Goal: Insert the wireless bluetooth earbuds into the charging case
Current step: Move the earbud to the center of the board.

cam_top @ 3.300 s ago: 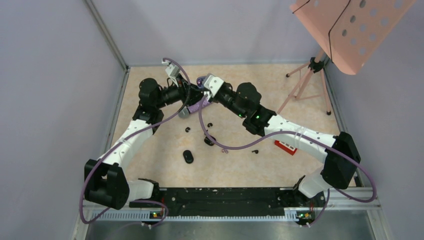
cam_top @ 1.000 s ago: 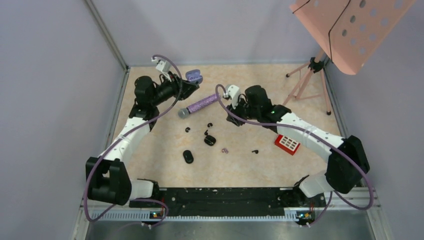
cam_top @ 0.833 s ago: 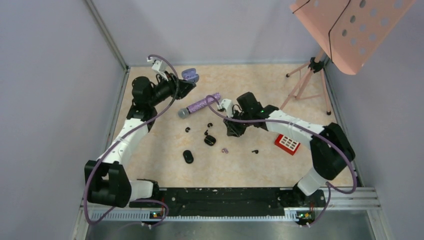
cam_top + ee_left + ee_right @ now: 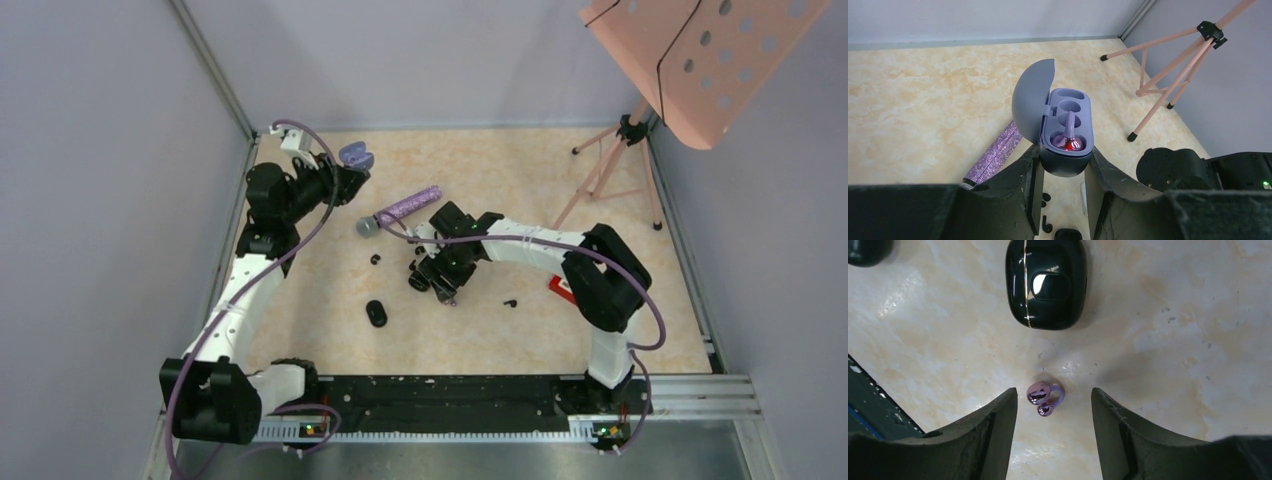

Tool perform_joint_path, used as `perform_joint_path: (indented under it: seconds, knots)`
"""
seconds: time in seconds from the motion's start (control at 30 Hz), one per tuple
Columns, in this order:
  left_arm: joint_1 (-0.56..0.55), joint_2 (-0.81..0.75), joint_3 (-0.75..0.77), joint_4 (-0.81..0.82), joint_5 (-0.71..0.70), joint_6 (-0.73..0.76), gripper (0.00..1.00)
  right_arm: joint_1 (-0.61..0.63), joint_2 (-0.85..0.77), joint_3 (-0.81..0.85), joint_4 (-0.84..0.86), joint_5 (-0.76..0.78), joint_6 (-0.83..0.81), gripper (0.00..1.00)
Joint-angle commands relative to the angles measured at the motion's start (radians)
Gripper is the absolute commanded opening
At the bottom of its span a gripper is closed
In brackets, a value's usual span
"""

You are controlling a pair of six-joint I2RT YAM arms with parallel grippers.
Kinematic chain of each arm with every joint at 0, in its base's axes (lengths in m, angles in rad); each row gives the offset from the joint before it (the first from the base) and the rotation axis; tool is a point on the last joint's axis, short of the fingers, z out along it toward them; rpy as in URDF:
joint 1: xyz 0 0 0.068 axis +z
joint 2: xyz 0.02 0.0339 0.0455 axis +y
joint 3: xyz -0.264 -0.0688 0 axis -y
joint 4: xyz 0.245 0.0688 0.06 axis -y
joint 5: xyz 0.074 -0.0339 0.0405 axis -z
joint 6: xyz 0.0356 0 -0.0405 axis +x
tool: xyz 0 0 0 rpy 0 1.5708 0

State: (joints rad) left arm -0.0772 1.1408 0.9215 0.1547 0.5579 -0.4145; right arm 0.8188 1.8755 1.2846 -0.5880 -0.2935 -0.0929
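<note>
My left gripper is shut on a purple charging case and holds it above the table's far left. The lid stands open. One lilac earbud sits in the near socket with a red glow, and the far socket is bare. My right gripper is open and low over the table centre. A second lilac earbud lies on the table between its fingers, nearer the left finger and touching neither.
A black case lies just ahead of the right gripper, another black case nearer the bases. Black earbuds are scattered about. A purple glitter microphone, a red block and a pink music stand are also here.
The right arm swung from beside the microphone down to the table centre, over the lilac earbud, and its jaws widened. The left arm drew back to the left with the case.
</note>
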Motion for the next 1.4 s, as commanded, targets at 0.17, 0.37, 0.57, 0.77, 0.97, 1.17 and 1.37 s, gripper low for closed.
perform_joint_path:
  seconds: [0.17,0.37,0.57,0.77,0.97,1.17,1.37]
  knots:
    - [0.019,-0.020,0.016,0.015,-0.013,0.031,0.00,0.061,0.020,0.061,-0.062,0.114,0.018,0.52]
    - [0.022,-0.017,0.013,0.017,-0.002,0.039,0.00,0.083,0.023,0.036,-0.057,0.136,0.014,0.46]
    - [0.022,-0.011,0.008,0.034,-0.006,0.032,0.00,0.084,0.008,0.025,-0.039,0.172,-0.014,0.32]
    - [0.022,-0.003,0.005,0.053,-0.007,0.022,0.00,0.075,0.005,0.027,-0.035,0.171,-0.042,0.24]
    - [0.022,0.005,0.008,0.055,-0.004,0.023,0.00,0.046,-0.032,0.032,-0.026,0.246,-0.036,0.14]
    - [0.022,0.031,0.015,0.074,-0.001,0.019,0.00,-0.048,-0.046,0.041,-0.045,0.223,0.021,0.11]
    - [0.022,0.053,0.026,0.082,0.017,0.015,0.00,-0.101,-0.093,0.020,-0.074,0.443,0.203,0.12]
